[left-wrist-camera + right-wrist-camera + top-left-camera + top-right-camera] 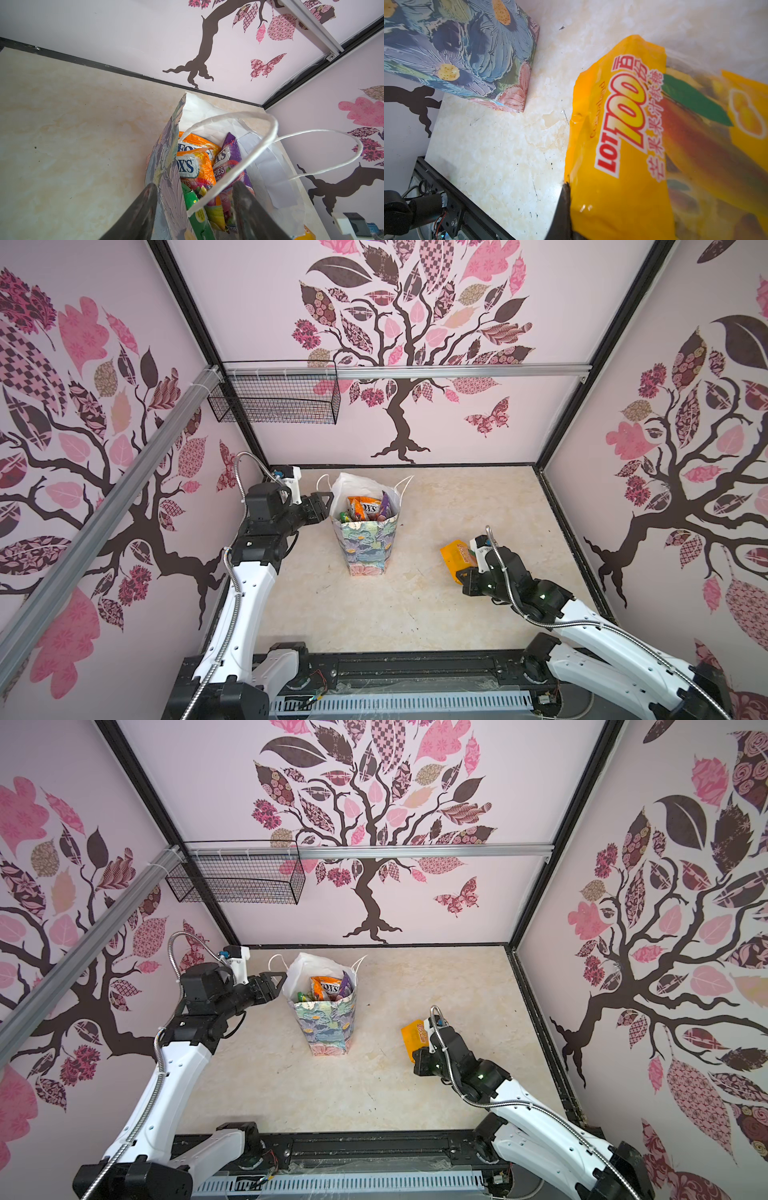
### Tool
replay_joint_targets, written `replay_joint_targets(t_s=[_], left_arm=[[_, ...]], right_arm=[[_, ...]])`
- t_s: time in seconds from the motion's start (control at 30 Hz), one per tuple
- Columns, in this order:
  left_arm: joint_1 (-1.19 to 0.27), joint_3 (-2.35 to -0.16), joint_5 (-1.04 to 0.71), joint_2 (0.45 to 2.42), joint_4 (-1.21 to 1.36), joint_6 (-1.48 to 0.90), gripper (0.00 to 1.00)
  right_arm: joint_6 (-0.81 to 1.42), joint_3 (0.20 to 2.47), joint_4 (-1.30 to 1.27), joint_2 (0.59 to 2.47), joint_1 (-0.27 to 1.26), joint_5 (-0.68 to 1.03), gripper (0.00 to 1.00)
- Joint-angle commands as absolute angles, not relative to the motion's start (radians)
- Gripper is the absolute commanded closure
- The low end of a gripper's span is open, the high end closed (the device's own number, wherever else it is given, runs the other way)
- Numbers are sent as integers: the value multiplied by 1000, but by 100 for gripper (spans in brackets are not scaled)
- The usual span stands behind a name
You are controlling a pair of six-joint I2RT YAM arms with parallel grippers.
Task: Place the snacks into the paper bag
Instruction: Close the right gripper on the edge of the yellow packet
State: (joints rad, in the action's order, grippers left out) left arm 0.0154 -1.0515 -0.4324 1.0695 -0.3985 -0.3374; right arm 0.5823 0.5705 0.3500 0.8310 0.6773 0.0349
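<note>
Right jaws clenched on the yellow packet's (454, 556) corner, over the bench, right of the paper bag (365, 549). Left jaws released, straddling its rim (bag crammed with snacks (365, 509)). Risk: the floppy packet snags a cord handle (257, 151), or tips the bag.

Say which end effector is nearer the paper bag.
Left: the left end effector is at the paper bag rim; the right end effector holds a yellow packet clear of it.

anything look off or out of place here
The paper bag has a crumpled rim, splayed at the back, and snacks poke above its front edge. One yellow packet is outside it, pinched in the right hand.
</note>
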Motion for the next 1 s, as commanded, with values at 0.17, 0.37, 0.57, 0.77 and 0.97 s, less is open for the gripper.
replay_joint_targets(t_s=[0.17, 0.37, 0.57, 0.77, 0.97], left_arm=[[27, -1035, -439, 1053, -384, -337, 42], [32, -1031, -441, 1055, -378, -342, 42], [46, -1028, -439, 1053, -373, -339, 42], [54, -1025, -464, 1059, -362, -341, 46], [56, -1026, -470, 1063, -366, -335, 77]], right_arm=[[478, 802, 447, 783, 672, -45, 100], [439, 899, 503, 788, 671, -72, 100], [406, 976, 546, 823, 672, -79, 100], [387, 1056, 554, 841, 672, -32, 100], [372, 1133, 575, 861, 672, 15, 100]])
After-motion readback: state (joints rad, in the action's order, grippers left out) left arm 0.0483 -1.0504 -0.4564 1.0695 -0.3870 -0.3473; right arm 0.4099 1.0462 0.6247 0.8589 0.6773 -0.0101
